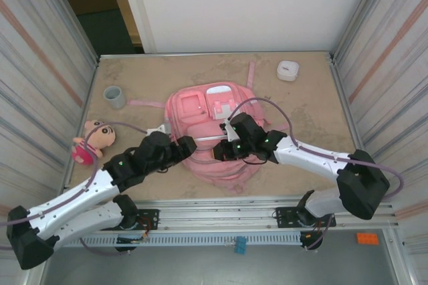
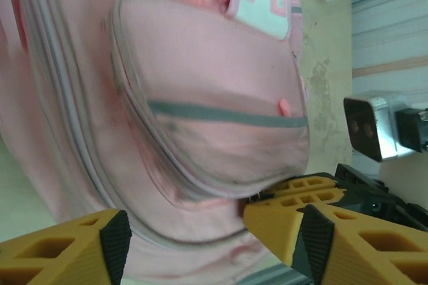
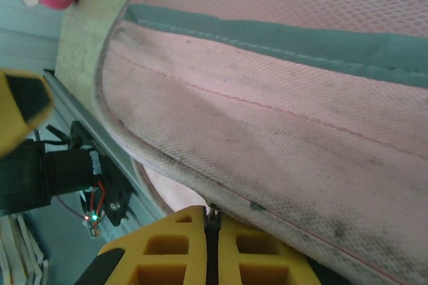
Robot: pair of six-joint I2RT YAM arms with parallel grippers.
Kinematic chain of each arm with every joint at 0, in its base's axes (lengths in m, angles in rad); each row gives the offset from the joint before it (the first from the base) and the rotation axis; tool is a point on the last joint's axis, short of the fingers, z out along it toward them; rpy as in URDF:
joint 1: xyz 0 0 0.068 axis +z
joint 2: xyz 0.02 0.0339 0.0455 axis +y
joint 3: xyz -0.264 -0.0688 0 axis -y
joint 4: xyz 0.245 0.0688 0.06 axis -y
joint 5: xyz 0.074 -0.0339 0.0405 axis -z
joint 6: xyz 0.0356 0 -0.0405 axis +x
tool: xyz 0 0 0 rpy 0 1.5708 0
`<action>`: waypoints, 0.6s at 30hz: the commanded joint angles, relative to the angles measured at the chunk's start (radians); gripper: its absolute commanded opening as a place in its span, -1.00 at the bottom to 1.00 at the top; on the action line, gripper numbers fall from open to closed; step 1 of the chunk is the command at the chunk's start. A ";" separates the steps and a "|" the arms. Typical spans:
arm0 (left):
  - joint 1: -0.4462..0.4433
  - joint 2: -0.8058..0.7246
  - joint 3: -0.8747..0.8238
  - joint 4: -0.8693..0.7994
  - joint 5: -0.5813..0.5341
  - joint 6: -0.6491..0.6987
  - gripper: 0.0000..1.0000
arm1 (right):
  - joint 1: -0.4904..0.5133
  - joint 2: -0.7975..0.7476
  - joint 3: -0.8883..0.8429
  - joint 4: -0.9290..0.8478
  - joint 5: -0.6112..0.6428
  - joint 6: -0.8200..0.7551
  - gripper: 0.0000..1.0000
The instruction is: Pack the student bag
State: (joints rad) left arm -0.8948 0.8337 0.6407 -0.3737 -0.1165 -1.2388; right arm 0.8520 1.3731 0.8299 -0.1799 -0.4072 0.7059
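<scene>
The student bag (image 1: 200, 108) is a big pink backpack lying flat in the middle of the table, front pockets up. My left gripper (image 1: 190, 144) sits at its near left edge, open, with the pink fabric (image 2: 200, 98) between its spread fingers (image 2: 67, 248). My right gripper (image 1: 217, 153) meets it from the right at the same near edge. Its yellow fingers (image 3: 174, 245) are shut on a small metal zipper pull (image 3: 212, 213) under the rim of a front pocket (image 3: 281, 131). The right gripper's fingers (image 2: 287, 208) also show close beside my left one.
A plush doll (image 1: 93, 141) lies at the table's left edge. A grey cup (image 1: 114, 97) stands at the back left and a small white container (image 1: 287, 70) at the back right. Striped curtains close in both sides; the rail (image 1: 221, 221) runs along the near edge.
</scene>
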 commanded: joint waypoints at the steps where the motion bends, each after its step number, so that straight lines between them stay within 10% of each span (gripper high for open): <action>1: -0.048 0.062 -0.011 0.021 -0.080 -0.324 0.37 | 0.020 0.017 0.060 0.026 -0.035 -0.058 -1.00; 18: -0.084 0.191 -0.072 0.314 -0.212 -0.533 0.00 | 0.041 -0.016 0.033 0.005 -0.024 -0.085 -1.00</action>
State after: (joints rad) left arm -0.9775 1.0470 0.5861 -0.1425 -0.2340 -1.7142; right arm 0.8825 1.3857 0.8585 -0.2062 -0.4023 0.6434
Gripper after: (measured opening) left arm 0.507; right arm 0.070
